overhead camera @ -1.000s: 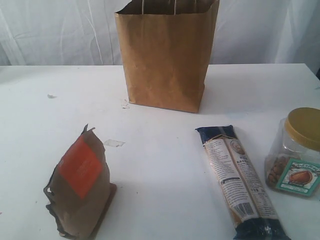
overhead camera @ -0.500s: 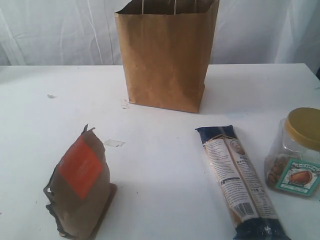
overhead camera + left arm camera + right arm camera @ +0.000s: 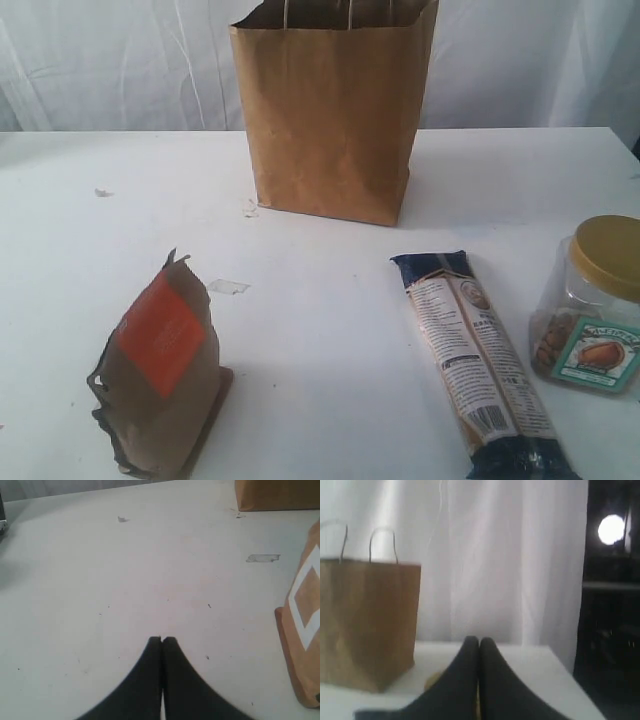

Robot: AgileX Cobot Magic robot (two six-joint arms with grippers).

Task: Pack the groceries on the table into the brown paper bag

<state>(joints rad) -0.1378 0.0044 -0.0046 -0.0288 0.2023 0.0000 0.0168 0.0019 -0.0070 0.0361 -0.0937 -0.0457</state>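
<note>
A white curtain (image 3: pixel 100 60) is hung behind a large flat white desk (image 3: pixel 320 310), on which a few small scuffs and specks can be seen. The tall plain kraft-brown paper bag (image 3: pixel 330 120) with thin handles is stood upright at the far middle of the desk, its mouth open to the top. Its inside is hidden, so it cannot be told whether anything has been packed.

Three groceries are left out on the desk, all well apart from the bag. The orange-labelled brown pouch (image 3: pixel 160 370) is stood upright at the near left. The long pasta packet (image 3: pixel 480 370) is laid flat at the near right. The gold-lidded clear jar (image 3: pixel 595 310) is set just beside the packet, at the right edge of the exterior view. At least these three are judged to be waiting to go in, so much of the task is taken to be left, and no item is being carried.

The left jaws are shown pressed fully together, their black fingers (image 3: pixel 145 680) meeting tip to tip over bare desk, with the pouch off to one side and nothing gripped or touched. The right jaws are likewise closed tight, their black fingers (image 3: pixel 462 680) empty and held up in the air, pointed past the bag toward the curtain.
</note>
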